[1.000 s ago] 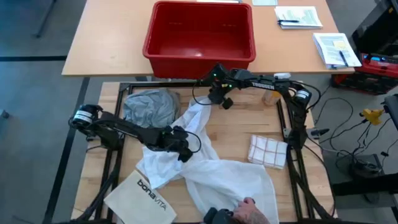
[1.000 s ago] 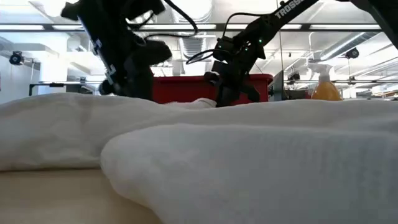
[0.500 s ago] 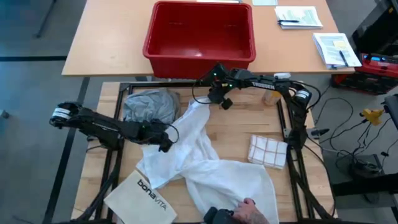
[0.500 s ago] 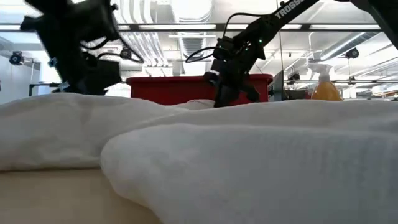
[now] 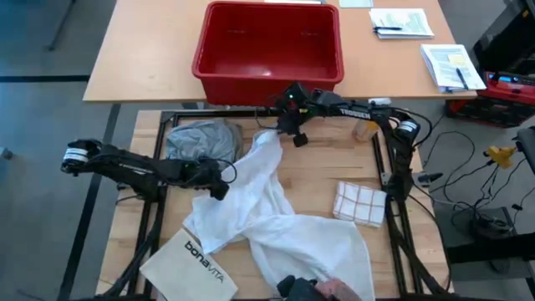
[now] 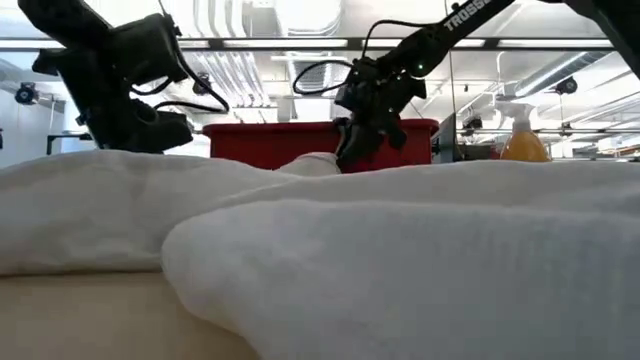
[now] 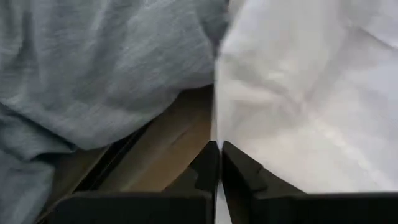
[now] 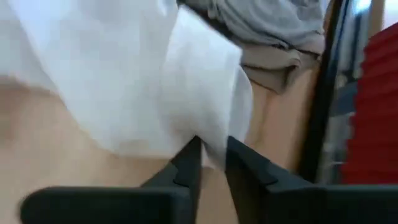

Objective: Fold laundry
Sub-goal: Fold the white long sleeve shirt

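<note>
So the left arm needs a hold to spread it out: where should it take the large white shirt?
Likely the white shirt's free left edge beside the left gripper, approached from the left: that edge lies loose on bare wood, while the right gripper pinches the far corner.

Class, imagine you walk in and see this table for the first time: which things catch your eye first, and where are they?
The big white shirt sprawls across the middle of the table, and the right pincer pinches its far corner. Behind it, on the next table, sits a bright red bin. The left pincer hovers, shut, at the shirt's left edge beside the crumpled grey T-shirt.
</note>
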{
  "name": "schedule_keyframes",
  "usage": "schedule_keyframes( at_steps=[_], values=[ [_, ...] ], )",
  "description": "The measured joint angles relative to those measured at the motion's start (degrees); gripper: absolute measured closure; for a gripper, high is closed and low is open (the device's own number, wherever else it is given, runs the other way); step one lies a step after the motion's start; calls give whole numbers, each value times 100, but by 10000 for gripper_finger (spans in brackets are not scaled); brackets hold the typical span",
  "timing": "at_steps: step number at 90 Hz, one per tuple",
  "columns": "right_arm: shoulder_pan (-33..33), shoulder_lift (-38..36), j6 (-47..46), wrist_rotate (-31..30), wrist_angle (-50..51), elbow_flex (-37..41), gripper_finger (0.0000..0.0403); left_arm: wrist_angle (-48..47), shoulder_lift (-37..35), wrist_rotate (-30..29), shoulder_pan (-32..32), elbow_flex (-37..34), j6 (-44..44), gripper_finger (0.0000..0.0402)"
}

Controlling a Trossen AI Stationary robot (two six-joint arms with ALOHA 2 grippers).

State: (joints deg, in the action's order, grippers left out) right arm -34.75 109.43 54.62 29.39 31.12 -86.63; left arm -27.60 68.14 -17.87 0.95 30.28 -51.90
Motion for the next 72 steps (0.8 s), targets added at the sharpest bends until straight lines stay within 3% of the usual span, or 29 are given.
schedule_keyframes(
  at_steps=[12,27,35,45,51,72],
  values=[
    [-176,19,-1495,836,-8,0,244,-43,-39,64,7,0,-264,402],
    [-408,35,-2696,953,26,70,142,-44,-524,-65,132,2,-804,398],
    [-407,-132,-2921,1155,239,76,111,-39,-903,-81,360,2,-1050,376],
    [286,-557,-1691,58,1016,68,109,-227,-1281,-59,780,4,-1344,322],
    [819,-616,-1336,-149,1152,79,119,-364,-1467,-64,1047,4,-1392,281],
    [2305,-619,-2747,-592,149,85,159,-486,-1957,-11,2046,7,-800,150]
  ],
)
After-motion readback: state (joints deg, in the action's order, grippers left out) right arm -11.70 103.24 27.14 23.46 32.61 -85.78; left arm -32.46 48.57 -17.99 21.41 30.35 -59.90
